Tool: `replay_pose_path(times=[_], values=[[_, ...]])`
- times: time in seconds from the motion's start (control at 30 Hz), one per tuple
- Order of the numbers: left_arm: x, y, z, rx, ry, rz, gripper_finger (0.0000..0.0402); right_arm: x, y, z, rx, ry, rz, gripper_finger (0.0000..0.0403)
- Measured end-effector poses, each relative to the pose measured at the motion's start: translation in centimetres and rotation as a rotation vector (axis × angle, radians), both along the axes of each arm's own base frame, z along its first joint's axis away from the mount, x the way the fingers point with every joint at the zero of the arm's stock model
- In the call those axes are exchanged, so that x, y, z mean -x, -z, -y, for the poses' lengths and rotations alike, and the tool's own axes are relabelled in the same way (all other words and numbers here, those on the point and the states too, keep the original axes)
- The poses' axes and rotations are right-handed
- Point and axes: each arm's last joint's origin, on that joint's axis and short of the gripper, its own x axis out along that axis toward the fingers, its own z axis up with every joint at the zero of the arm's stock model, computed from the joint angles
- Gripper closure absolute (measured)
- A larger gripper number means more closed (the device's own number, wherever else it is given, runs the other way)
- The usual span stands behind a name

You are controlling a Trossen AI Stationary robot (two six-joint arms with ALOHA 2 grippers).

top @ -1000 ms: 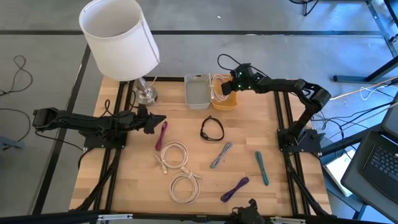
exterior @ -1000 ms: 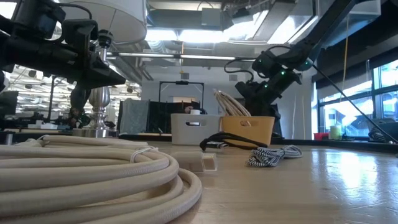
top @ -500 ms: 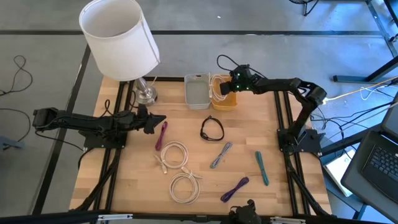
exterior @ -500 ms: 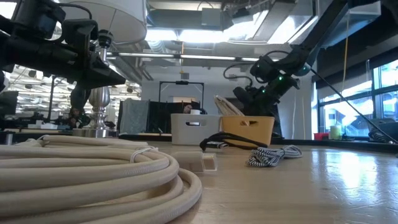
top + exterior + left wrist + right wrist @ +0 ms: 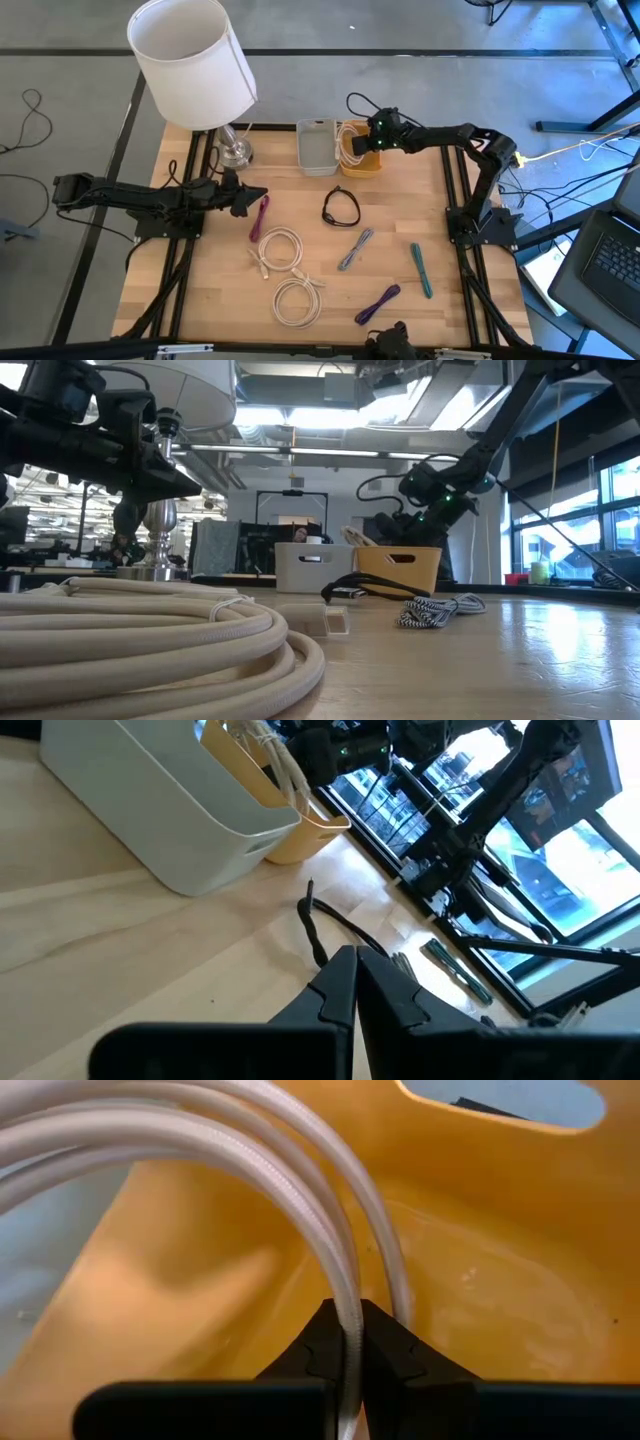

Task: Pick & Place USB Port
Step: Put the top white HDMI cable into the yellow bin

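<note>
Currently my right gripper (image 5: 345,1342) is clenched on the white cable (image 5: 300,1210), holding its loops inside the yellow bin (image 5: 364,160). Risk: the stiff coil looks springy, so letting go could let it flip over the rim. My left gripper (image 5: 252,197) waits pinched shut beside the magenta cable (image 5: 259,216)

Right arm: reaches from its base at the frame's right across to upper centre in the high view, forearm near level. Right gripper (image 5: 366,142): fingers pinched tight on a white cable (image 5: 300,1210).

Left arm: stretched level along the left of the high view. Left gripper (image 5: 262,192): fingers pressed together, holding nothing, left of centre.
</note>
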Motion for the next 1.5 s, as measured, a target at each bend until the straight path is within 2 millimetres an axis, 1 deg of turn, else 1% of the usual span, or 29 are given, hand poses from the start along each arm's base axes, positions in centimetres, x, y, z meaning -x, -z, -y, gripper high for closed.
replay_pose_path(times=[0.2, 0.27, 0.43, 0.57, 0.67, 0.77, 0.9, 1.03, 1.2, 1.3, 1.37, 1.5], values=[[0.0, 0.0, 0.0, 0.000, 0.000, 0.000, 0.0398, -0.1, 0.0, 0.0, 0.004, -0.003, 0.007, 0.0383], [0.0, 0.0, 0.0, 0.000, 0.000, 0.000, 0.0398, -0.1, -0.1, 0.1, 0.013, -0.005, 0.014, 0.0362], [0.0, 0.0, 0.0, 0.000, 0.000, -0.001, 0.0398, -0.3, -0.3, 0.2, 0.046, -0.019, 0.029, 0.0286], [0.0, 0.0, 0.0, 0.000, 0.001, -0.001, 0.0398, -0.3, -0.4, 0.3, 0.059, -0.020, 0.041, 0.0234], [0.0, 0.0, 0.0, 0.000, 0.001, -0.001, 0.0398, -0.4, -0.5, 0.3, 0.062, -0.029, 0.057, 0.0204], [0.0, 0.0, 0.0, 0.000, 0.002, -0.001, 0.0398, -0.4, -0.7, 0.3, 0.064, -0.030, 0.064, 0.0186], [0.0, 0.0, 0.0, 0.001, 0.003, -0.001, 0.0398, -0.1, -1.5, 0.2, 0.090, -0.008, 0.039, 0.0185], [0.0, 0.0, 0.0, 0.000, 0.002, -0.002, 0.0398, 0.2, -2.4, 0.0, 0.128, -0.013, 0.009, 0.0196], [0.0, 0.0, 0.0, 0.000, 0.000, -0.004, 0.0398, 0.5, -2.7, -0.2, 0.143, -0.018, -0.037, 0.0208], [0.0, 0.0, 0.0, 0.001, 0.002, -0.004, 0.0398, 0.9, -3.2, -0.4, 0.166, -0.025, -0.073, 0.0213], [0.0, 0.0, 0.0, 0.001, 0.001, -0.004, 0.0398, 1.0, -4.1, -0.7, 0.194, -0.044, -0.073, 0.0218], [0.0, 0.0, 0.0, 0.001, 0.000, -0.004, 0.0398, 1.2, -7.4, -2.0, 0.286, -0.086, -0.033, 0.0231]])
